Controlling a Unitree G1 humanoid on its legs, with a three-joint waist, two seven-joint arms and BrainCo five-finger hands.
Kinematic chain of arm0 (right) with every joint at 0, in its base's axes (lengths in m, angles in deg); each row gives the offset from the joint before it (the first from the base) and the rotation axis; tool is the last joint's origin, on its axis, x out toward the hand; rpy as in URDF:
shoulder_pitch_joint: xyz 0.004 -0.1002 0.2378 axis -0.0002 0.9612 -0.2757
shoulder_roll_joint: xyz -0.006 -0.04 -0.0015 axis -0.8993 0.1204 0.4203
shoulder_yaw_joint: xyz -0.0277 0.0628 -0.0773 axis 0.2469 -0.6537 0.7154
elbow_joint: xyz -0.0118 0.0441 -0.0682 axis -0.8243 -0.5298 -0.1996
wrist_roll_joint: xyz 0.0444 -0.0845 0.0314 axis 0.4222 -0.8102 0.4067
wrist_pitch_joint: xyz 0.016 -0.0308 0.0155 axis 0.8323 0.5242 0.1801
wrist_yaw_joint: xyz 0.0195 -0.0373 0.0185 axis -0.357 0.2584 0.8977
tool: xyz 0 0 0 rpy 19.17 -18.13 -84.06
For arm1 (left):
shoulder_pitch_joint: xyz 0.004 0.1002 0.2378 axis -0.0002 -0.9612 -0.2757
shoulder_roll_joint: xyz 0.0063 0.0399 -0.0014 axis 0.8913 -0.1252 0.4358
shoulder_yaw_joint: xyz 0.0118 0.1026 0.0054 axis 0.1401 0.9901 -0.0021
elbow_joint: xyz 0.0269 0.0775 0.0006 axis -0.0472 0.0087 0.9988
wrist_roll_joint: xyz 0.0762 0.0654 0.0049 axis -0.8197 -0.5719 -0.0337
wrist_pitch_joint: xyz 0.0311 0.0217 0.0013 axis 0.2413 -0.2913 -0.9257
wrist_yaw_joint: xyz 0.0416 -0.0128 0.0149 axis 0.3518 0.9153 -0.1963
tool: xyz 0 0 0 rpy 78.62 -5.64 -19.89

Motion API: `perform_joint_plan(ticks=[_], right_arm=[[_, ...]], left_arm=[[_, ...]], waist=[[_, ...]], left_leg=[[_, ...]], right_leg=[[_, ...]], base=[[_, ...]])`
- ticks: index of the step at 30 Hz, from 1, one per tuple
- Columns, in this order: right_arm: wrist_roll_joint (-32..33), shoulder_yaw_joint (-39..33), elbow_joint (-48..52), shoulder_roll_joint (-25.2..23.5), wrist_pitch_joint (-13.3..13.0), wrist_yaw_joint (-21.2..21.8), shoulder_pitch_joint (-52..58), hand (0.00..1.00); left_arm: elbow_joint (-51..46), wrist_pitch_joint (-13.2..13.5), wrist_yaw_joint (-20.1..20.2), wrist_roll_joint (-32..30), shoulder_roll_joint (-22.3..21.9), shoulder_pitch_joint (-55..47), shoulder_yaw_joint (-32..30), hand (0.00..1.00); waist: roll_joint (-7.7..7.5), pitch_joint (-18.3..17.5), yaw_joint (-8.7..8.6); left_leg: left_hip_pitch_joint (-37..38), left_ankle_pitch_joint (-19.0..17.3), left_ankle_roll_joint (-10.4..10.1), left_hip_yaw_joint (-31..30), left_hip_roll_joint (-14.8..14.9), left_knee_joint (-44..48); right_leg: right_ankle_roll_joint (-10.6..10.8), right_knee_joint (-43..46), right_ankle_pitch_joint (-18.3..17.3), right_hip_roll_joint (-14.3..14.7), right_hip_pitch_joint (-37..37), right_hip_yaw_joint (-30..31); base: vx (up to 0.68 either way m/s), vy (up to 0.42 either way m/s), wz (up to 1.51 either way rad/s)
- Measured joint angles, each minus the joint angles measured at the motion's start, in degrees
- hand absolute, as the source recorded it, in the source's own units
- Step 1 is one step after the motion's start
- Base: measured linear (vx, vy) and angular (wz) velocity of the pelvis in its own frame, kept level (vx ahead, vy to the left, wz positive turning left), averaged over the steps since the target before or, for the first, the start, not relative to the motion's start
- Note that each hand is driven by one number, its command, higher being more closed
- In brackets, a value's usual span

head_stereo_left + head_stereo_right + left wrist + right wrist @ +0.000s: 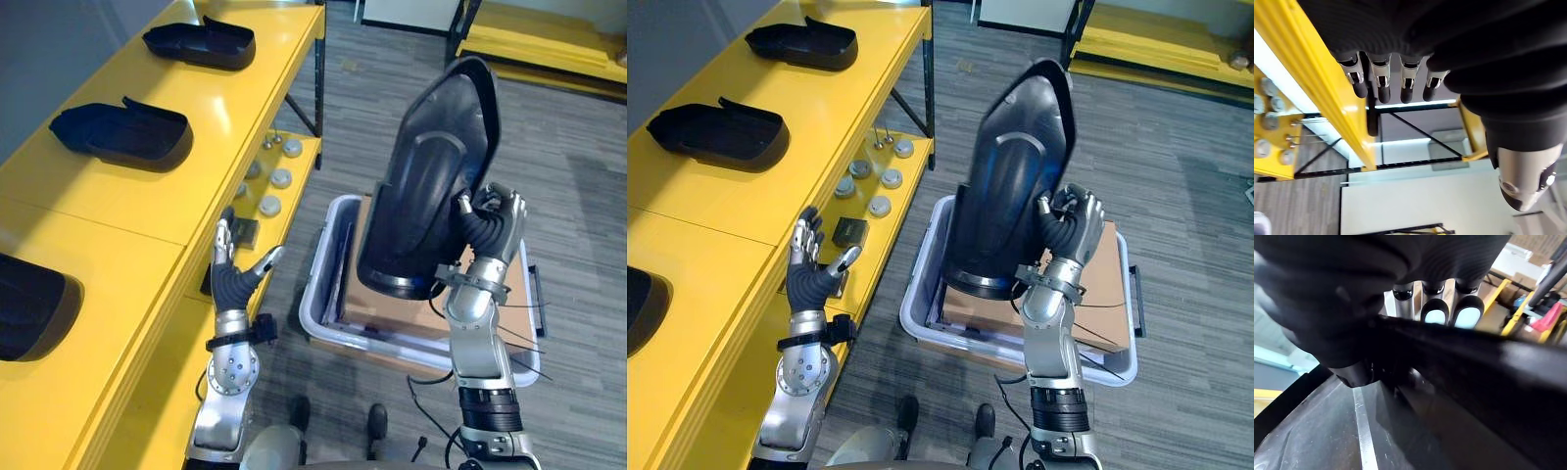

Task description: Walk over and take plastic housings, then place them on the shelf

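Observation:
My right hand [493,223] is shut on the edge of a large black plastic housing [431,181], held upright above a white bin [323,284]. The right wrist view shows its fingers [1444,308] curled over the housing's rim [1474,357]. My left hand [235,274] is open and holds nothing, fingers straight, raised beside the front edge of the yellow shelf [118,225]. Three more black housings lie on the shelf top: one far [201,44], one in the middle [122,132], one near at the left edge [34,304].
The white bin holds a cardboard box [1097,294]. Several small round grey parts [274,176] and a dark block [245,232] lie on the lower yellow shelf level. Another yellow rack [549,44] stands at the far right. Grey floor lies between.

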Motion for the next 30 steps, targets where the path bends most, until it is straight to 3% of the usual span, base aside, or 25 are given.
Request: perform_joint_plan(ticks=[5, 8, 10, 13, 14, 23, 24, 30], right_arm=[[-0.3, 6.2, 2.3, -2.0, -0.4, 0.2, -0.1, 1.00], [-0.3, 10.3, 3.8, -3.5, -2.1, 0.8, -0.3, 1.00], [0.1, 14.1, 4.9, -3.8, -3.1, 1.5, -0.4, 1.00], [0.2, 14.7, 4.9, -3.9, -3.3, 1.4, -0.3, 1.00], [0.2, 14.8, 4.9, -3.9, -3.3, 1.4, -0.3, 1.00], [2.2, 15.3, 5.0, -3.1, -3.3, 1.4, -0.3, 1.00], [2.4, 15.6, 5.0, -2.7, -3.3, 1.4, -0.3, 0.00], [6.0, 19.7, 5.6, -1.5, -5.3, 1.9, 0.2, 0.00]], left_arm=[[-0.6, -0.1, -0.7, -2.9, 0.1, 2.6, 5.0, 0.00], [-0.2, -0.2, -0.8, -4.5, 0.0, 5.3, 8.6, 0.00], [1.2, -0.5, -0.8, -5.7, 0.0, 6.9, 10.7, 0.00], [4.4, -1.3, -1.6, -6.7, 0.0, 7.5, 11.2, 0.00], [4.8, -1.5, -1.7, -6.7, 0.0, 7.6, 11.4, 1.00], [7.1, -3.2, -3.4, -7.5, 0.2, 10.7, 12.2, 1.00], [7.5, -3.2, -3.9, -7.4, 0.2, 10.7, 12.2, 1.00], [11.2, -5.3, -5.3, -6.2, 1.8, 10.8, 11.3, 1.00]], waist=[[-0.10, -2.1, -0.09], [-0.13, -2.6, -0.20], [-0.16, -3.2, -1.42], [-0.17, -5.0, -1.55], [-0.15, -5.1, -1.55], [-0.41, -6.1, -1.75], [-0.41, -6.3, -1.75], [-0.44, -7.7, -2.89]], left_leg=[[1.4, 0.0, 0.0, 1.2, 0.1, -0.9], [2.1, 0.0, 0.0, 2.5, 0.2, -1.3], [2.3, 0.0, 0.0, 2.7, 0.2, -1.4], [3.2, 0.0, 0.0, 3.6, 0.5, -2.6], [3.3, 0.0, 0.0, 3.7, 0.5, -2.7], [4.0, 0.2, 0.3, 4.9, 0.7, -3.2], [4.0, 0.2, 0.3, 5.0, 0.7, -3.2], [4.3, 0.2, 0.3, 5.4, 0.7, -3.3]], right_leg=[[0.0, 0.0, 0.0, -0.1, 0.4, 0.7], [0.0, 0.1, 0.0, -0.1, 0.4, 1.9], [0.0, 0.1, 0.0, -0.1, 0.4, 2.1], [0.0, 0.1, 0.0, 0.1, 0.3, 3.2], [0.0, 0.1, 0.0, 0.2, 0.3, 3.3], [0.0, -0.1, 0.0, 0.3, 0.3, 4.5], [0.0, -0.1, 0.0, 0.3, 0.2, 4.6], [0.0, -0.2, 0.0, 0.3, 0.4, 4.9]], base=[[-0.01, 0.015, -0.13], [-0.04, 0.014, -0.22], [-0.04, 0.003, -0.08], [-0.02, 0.001, -0.17], [-0.01, 0.001, -0.14], [0.00, 0.001, -0.06], [0.00, 0.002, -0.03], [-0.01, -0.004, -0.02]])
